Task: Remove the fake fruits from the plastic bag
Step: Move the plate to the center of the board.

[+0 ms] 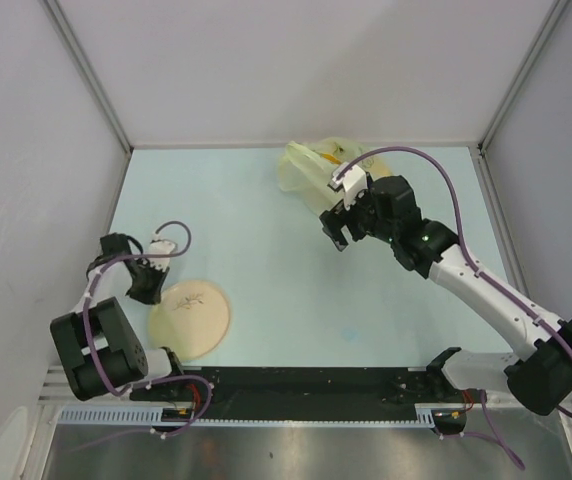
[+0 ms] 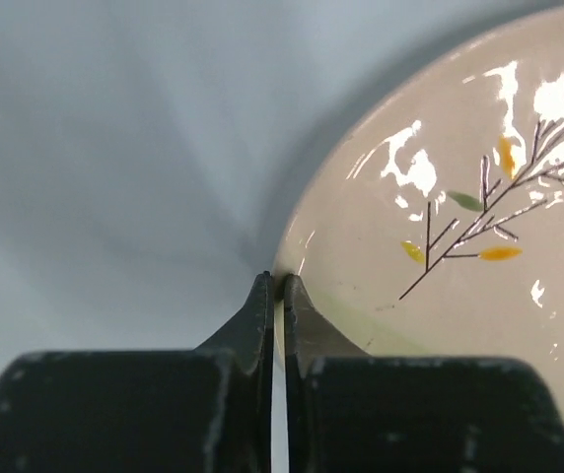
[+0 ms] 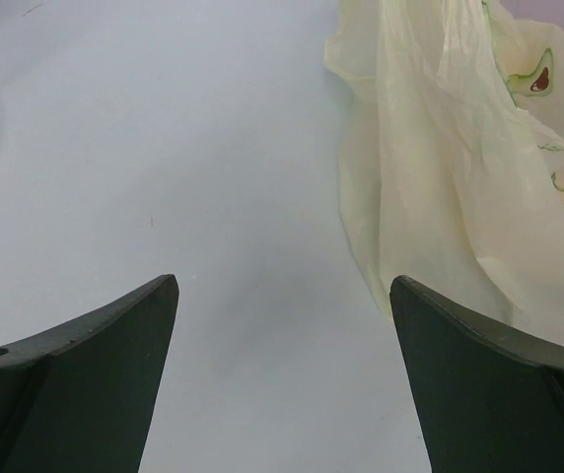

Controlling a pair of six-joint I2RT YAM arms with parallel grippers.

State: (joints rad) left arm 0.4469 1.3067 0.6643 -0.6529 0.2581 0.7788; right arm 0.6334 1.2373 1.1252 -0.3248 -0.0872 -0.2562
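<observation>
The bag (image 1: 311, 170) lies crumpled at the far edge of the table (image 1: 266, 280), its length running left to right. The fruits (image 1: 337, 153) show only as an orange glint inside. The right gripper (image 1: 336, 236), much the nearer, hovers just before it, fingers spread wide. Its wrist view puts the bag (image 3: 450, 177) ahead and to the right. The left wrist view shows the left gripper (image 2: 274, 284) closed tight at the rim of the plate (image 2: 440, 296).
</observation>
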